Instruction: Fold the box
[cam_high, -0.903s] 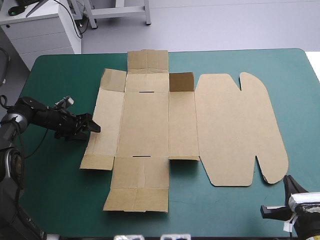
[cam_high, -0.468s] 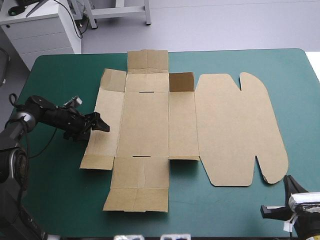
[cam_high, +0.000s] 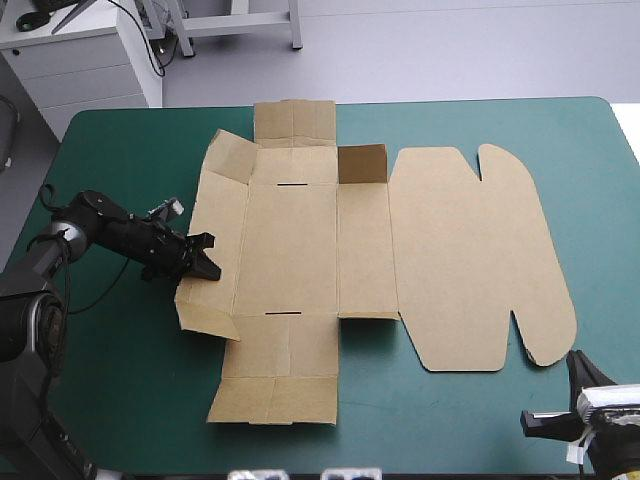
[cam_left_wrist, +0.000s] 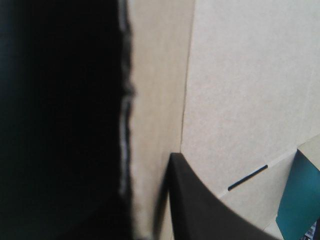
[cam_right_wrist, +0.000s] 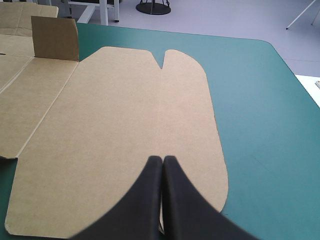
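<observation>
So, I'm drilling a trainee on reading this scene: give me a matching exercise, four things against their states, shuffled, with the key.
Things:
1 left tool
2 right tool
3 lid
4 flap by the lid's far corner

States:
A stands upright
B shut, holding nothing
C lies flat
D shut on the left wall

Pairs: 1-D, 2-B, 3-C, 4-A.
</observation>
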